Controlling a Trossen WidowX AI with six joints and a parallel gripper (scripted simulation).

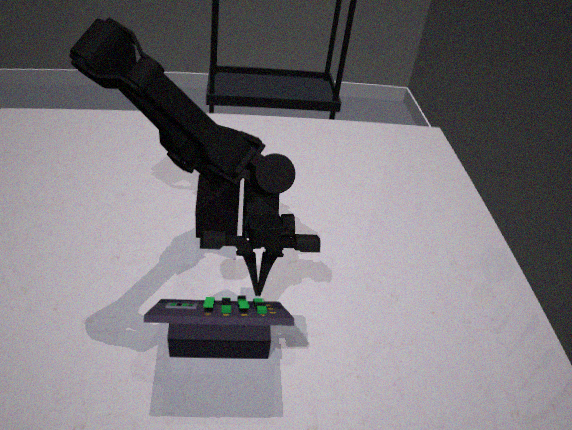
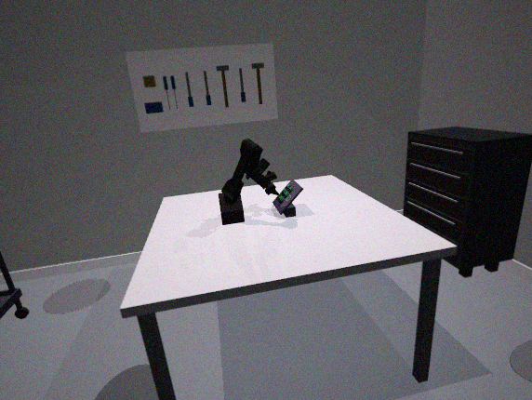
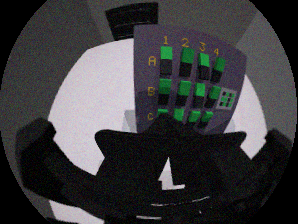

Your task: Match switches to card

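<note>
switch panel on the bench, with the arm's shut jaws poised at its near edge.

the panel [image 1: 218, 314] is a flat, dull purple plate tilted on a dark block near the middle of the matte white bench [image 1: 400, 240]; boxy rocker switches [image 3: 184, 86] in green and dark grey stand in a grid marked with yellow figures, and the small card [image 3: 226, 98] lies beside them. the black gripper [image 1: 258, 291] holds nothing, its thin tapered jaws pinched to one point at the panel's near edge; contact cannot be judged. in the wrist view the gripper body partly hides the lowest row, but single switch states are large enough to read.
</note>
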